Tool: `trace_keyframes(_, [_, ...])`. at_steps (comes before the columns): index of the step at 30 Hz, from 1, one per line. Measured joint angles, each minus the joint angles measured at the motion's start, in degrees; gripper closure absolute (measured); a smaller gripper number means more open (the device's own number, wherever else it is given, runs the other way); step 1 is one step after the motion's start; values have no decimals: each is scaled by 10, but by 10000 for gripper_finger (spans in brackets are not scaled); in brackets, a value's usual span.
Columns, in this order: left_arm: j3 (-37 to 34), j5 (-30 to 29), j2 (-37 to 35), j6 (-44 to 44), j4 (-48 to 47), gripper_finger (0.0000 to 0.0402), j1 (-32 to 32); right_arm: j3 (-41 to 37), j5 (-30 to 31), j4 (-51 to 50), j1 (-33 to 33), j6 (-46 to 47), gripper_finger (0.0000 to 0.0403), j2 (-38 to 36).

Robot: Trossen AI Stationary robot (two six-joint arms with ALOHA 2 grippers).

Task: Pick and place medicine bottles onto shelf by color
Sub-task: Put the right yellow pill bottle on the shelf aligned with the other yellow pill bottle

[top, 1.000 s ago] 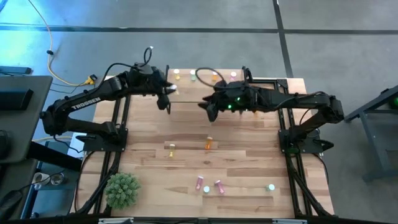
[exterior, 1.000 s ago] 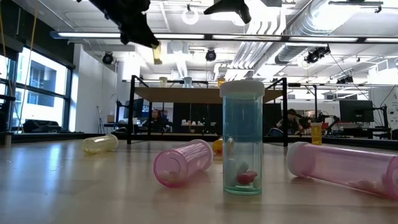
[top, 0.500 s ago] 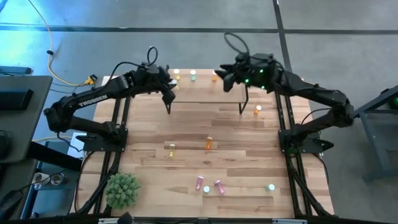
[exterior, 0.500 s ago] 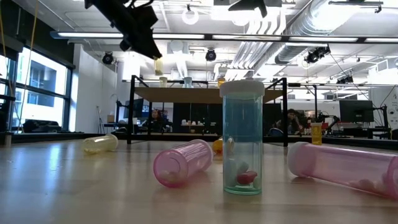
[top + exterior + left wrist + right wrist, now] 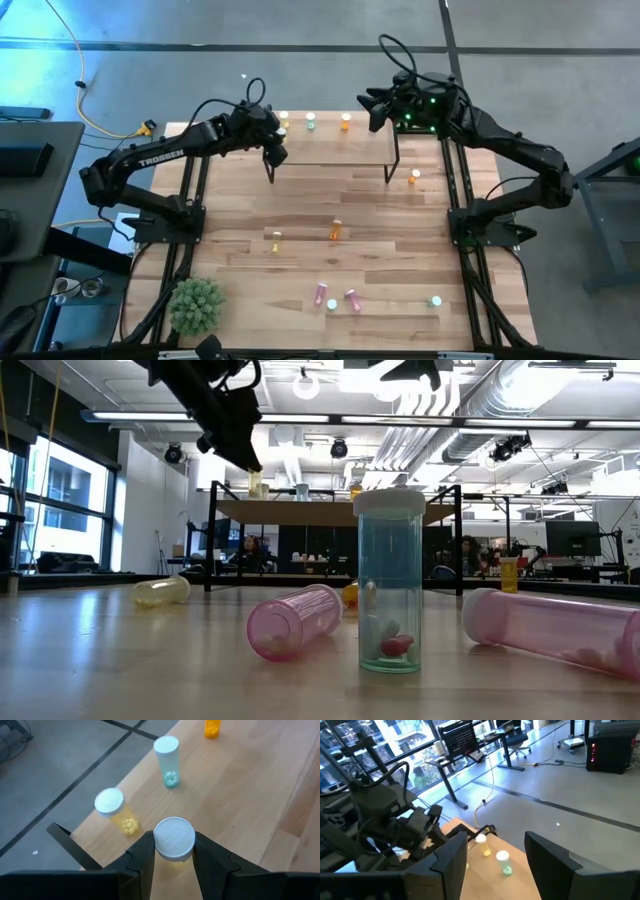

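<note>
Clamped on a yellow bottle point(image 5: 173, 839) above the shelf point(image 5: 330, 150) near its left end, the left gripper point(image 5: 277, 143) risks toppling the standing yellow one point(image 5: 116, 810) just beside — the right gripper point(image 5: 375, 108) hovers spread, empty.

pale matt wood shelf point(image 5: 240, 785), translucent glossy plastic medicine bottles point(image 5: 390, 585), ribbed white cap point(image 5: 173, 838), matt black end effector point(image 5: 172, 855)

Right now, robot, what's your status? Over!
Left tool shut on a yellow bottle, above the shelf near the standing yellow one. Right tool open, empty, over the shelf's far edge. Nothing in the way.
</note>
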Motion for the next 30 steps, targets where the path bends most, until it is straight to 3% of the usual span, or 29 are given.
trace_keyframes(30, [0, -1, 28, 39, 10, 296, 0, 0, -2, 0, -8, -15, 214, 0])
